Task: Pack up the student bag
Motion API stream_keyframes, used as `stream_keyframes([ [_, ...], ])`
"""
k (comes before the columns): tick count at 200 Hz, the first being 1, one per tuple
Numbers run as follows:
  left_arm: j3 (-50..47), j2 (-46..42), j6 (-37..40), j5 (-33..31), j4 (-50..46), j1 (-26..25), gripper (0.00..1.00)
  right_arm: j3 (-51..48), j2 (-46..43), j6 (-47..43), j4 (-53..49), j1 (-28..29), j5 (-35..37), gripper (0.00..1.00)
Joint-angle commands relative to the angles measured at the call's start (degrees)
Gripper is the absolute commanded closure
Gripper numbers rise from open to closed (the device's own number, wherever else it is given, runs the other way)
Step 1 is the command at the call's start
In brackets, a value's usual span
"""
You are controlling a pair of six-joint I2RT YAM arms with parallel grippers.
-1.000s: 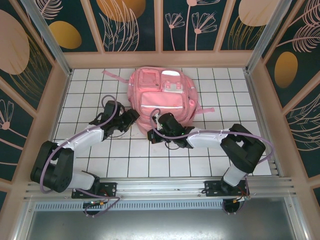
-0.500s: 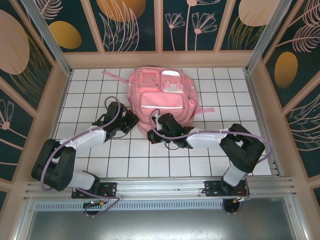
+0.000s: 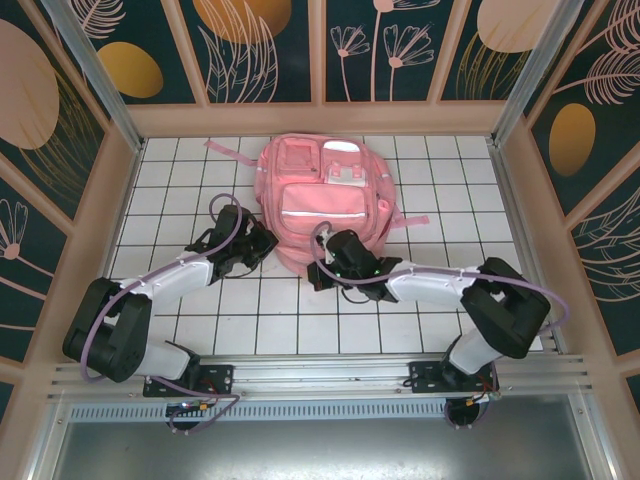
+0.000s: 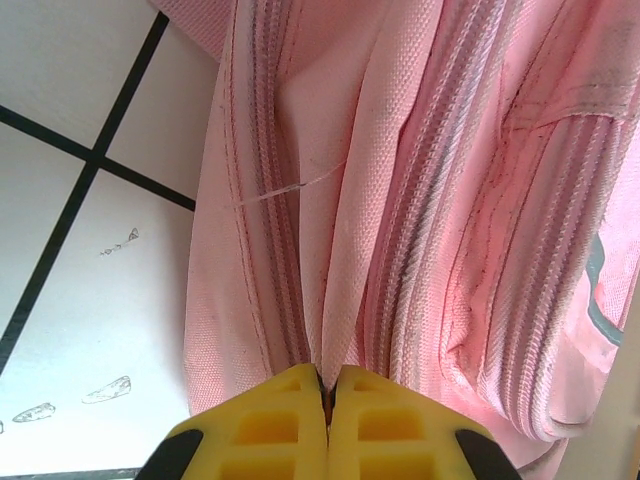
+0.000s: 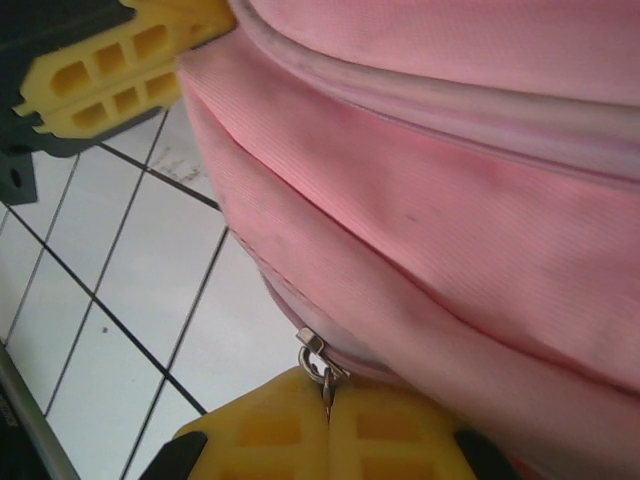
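Pink student bag [image 3: 322, 195], bare tiles [image 3: 165, 195] either side

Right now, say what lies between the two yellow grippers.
The near edge of the large soft pink fabric backpack, above white tiled table; the right wrist view shows it between left gripper and right gripper.
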Motion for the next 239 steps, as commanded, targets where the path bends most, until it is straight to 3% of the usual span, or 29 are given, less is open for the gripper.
stream_keyframes([
  [1,0.51,-0.14,1.55,-4.76,-2.28,0.63,1.00,-3.58,-5.17,-1.25,-5.92,-2.47,1.99,1.00],
  [61,0.90,0.47,1.90,-4.73,-2.55,0.74,1.00,-8.38,-16.10,-3.23,-10.83,-14.00,5.59,1.00],
  [82,1.20,0.12,2.23,-5.23,-3.07,0.74,1.00,-8.11,-17.03,-4.43,-10.81,-15.35,6.21,1.00],
  [117,2.06,-0.78,3.71,-4.31,-5.25,2.87,1.00,-7.57,-15.10,-4.27,-6.83,-10.20,0.96,1.00],
  [165,6.88,-0.92,12.05,-1.31,-11.35,14.29,1.00,5.85,-0.10,-1.07,-1.12,3.01,-2.77,1.00],
  [205,11.79,-3.12,16.00,-7.48,-18.89,15.24,0.49,25.47,18.50,0.85,-1.29,5.76,-7.14,1.00],
  [220,11.69,-5.85,16.57,-10.65,-21.96,15.33,0.41,28.64,21.25,0.86,-1.94,5.74,-5.94,1.00],
  [239,9.63,-10.18,15.97,-12.29,-23.98,15.41,0.40,27.67,21.21,2.00,-0.20,5.22,-5.63,1.00],
])
